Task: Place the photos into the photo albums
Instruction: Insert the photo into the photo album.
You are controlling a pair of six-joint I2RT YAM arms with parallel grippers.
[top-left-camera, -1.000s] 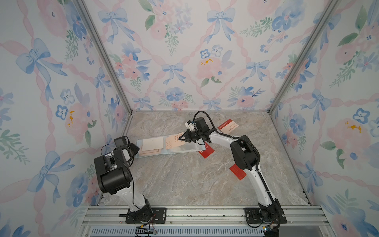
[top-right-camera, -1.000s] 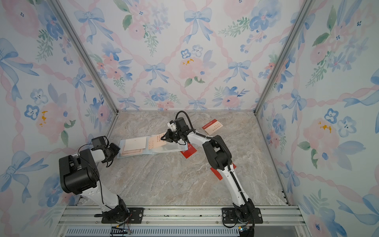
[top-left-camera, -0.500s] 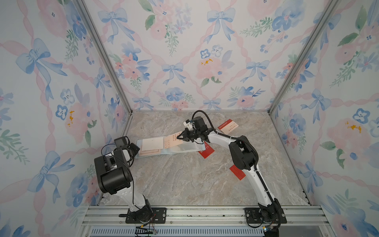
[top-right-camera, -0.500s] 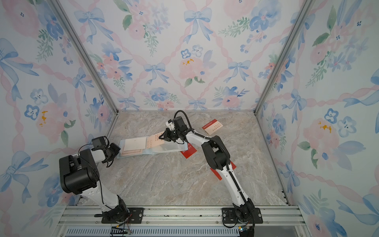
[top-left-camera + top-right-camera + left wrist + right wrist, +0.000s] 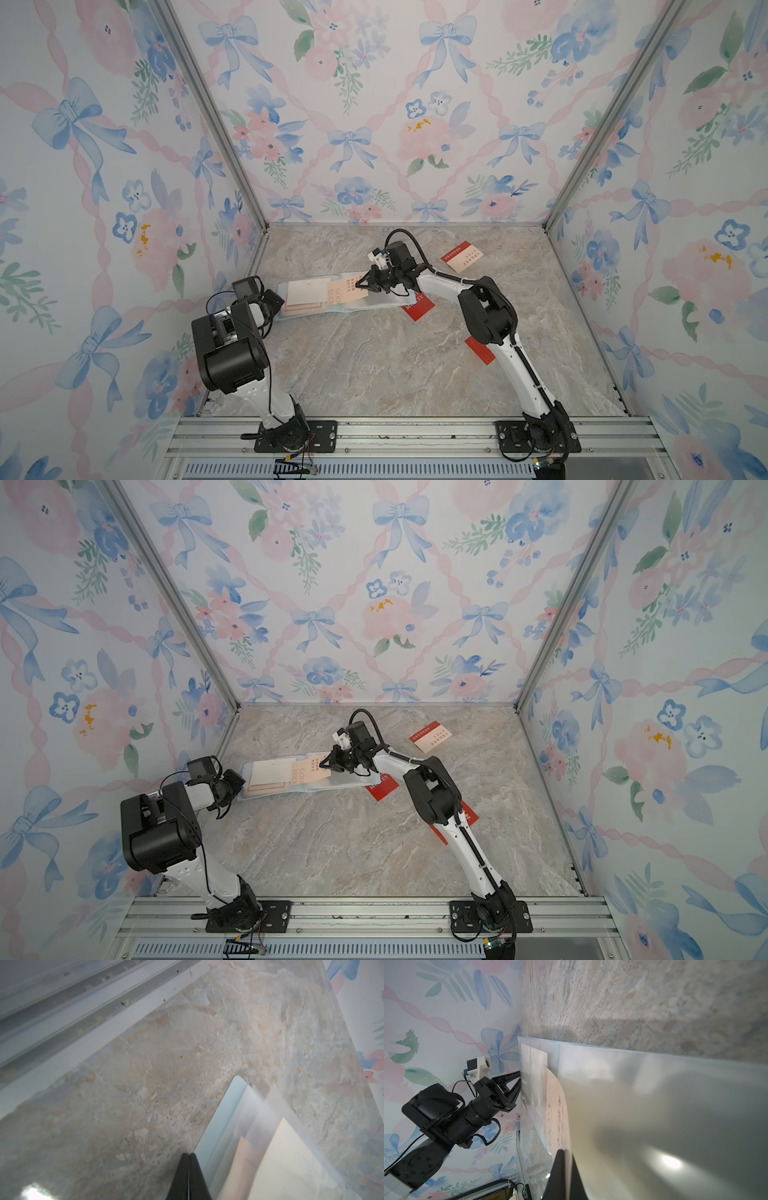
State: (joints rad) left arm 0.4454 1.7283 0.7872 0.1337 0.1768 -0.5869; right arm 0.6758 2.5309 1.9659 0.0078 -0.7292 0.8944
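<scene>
Right wrist: card (image 5: 557,1109) apparently within right hand (image 5: 564,1152).

Soft, even light fills both top views. In the wrist views, glare shines on the desk (image 5: 145,1064) and the blurred photo album (image 5: 675,1105).

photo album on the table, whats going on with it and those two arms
The right claw is shut on a pink card and holds it at the open photo album, over a sleeve page. The left claw is shut, its tips at the album's opposite edge. Pale cards already sit under its clear sleeves. One red card lies by the album's end, another red card nearer the front, and a cream card farther back.
</scene>
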